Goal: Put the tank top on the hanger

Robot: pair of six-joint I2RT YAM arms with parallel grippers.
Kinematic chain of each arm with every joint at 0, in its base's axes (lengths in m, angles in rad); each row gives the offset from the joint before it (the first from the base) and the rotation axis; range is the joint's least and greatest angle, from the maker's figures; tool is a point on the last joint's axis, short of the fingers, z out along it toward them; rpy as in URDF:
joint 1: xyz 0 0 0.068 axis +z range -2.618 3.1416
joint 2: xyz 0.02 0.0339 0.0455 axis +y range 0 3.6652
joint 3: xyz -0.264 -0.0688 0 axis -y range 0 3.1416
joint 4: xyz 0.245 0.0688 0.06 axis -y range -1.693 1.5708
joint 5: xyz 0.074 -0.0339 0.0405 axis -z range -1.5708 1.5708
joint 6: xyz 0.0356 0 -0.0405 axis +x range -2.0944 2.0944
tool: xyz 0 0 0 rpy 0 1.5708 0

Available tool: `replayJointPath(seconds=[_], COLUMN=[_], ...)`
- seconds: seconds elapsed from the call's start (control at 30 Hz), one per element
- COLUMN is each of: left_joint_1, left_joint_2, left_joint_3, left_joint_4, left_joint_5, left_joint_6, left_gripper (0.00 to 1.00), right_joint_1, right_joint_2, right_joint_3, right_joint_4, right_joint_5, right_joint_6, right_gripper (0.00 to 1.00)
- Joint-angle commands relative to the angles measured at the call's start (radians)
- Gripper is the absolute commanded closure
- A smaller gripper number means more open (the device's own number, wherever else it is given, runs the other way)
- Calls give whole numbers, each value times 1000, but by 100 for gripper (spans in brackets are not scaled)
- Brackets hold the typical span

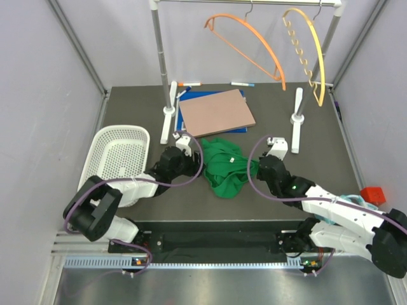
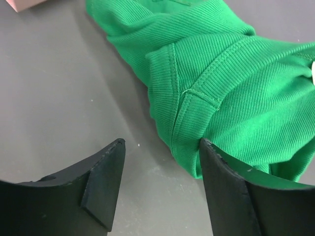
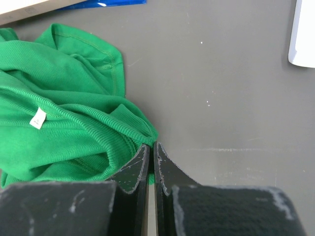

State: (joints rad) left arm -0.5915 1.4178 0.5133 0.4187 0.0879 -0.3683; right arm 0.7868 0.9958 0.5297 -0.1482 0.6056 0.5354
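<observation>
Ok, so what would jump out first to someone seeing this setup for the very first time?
The bright green tank top stands out most, crumpled in the middle of the dark table, with the open left gripper and the shut right gripper at its opposite edges. Next come the orange hanger and the yellow hanger, both hanging from the rail at the back.

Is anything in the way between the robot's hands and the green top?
No, nothing visible. The left hand sits open right at the edge of the tank top, one finger against the fabric. The right hand, shut, has its tips at the fabric too.
</observation>
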Motion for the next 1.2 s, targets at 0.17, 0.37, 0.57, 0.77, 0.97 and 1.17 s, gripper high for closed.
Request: replayJointPath(seconds=[0.17,0.37,0.57,0.77,0.97,1.17], left_joint_1=[-4,-4,-2,-4,-1,-4], left_joint_2=[81,130,103,-72,-233,-400], left_joint_3=[70,88,85,103,326,367], left_joint_4=[110,158,192,157,40,-24], left_joint_5=[30,52,41,-79,-206,-218], left_joint_6=[-6,-11,-18,6,65,85], left_gripper=[38,66,100,100,100,100], right_joint_1=[-12,-12,-12,-18,-38,-38], right_joint_2=[-34,-40,-48,-23,14,-60], right_joint_3=[-19,-17,7,134,449,540], right_joint_4=[39,36,19,-14,-122,-113], right_joint_5=[-13,-29,-24,9,89,89], right_joint_6=[11,14,0,-83,-242,-308], right_gripper=[99,99,99,98,98,95])
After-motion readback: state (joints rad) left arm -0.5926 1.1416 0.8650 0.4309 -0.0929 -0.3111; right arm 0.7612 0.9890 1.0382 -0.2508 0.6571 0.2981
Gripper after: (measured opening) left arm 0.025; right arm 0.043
